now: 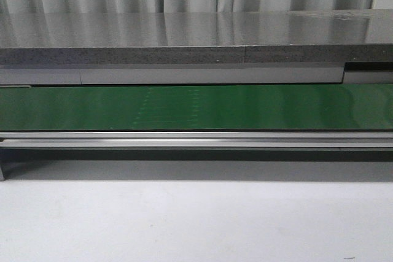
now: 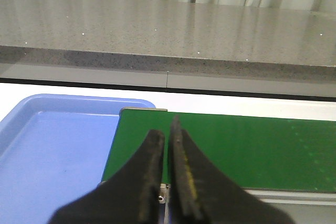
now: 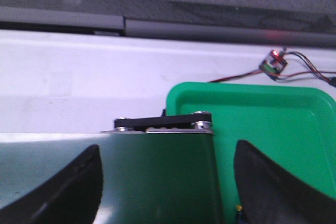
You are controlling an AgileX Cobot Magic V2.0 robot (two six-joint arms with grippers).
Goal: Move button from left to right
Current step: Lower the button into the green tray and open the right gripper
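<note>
One green conveyor belt [image 1: 196, 107] is running across the front view, with one grey counter [image 1: 184, 35] behind it and no arm showing there. The left tool [image 2: 168, 145] is hovering over the belt's end with its two black fingers [image 2: 152, 156] pressed together, one blue tray [image 2: 47, 150] lying just beside it. The right tool [image 3: 168, 182] is holding its two fingers [image 3: 79, 182] spread wide over the belt's other end, one green tray [image 3: 262, 124] just beside. The button is not showing in any view
</note>
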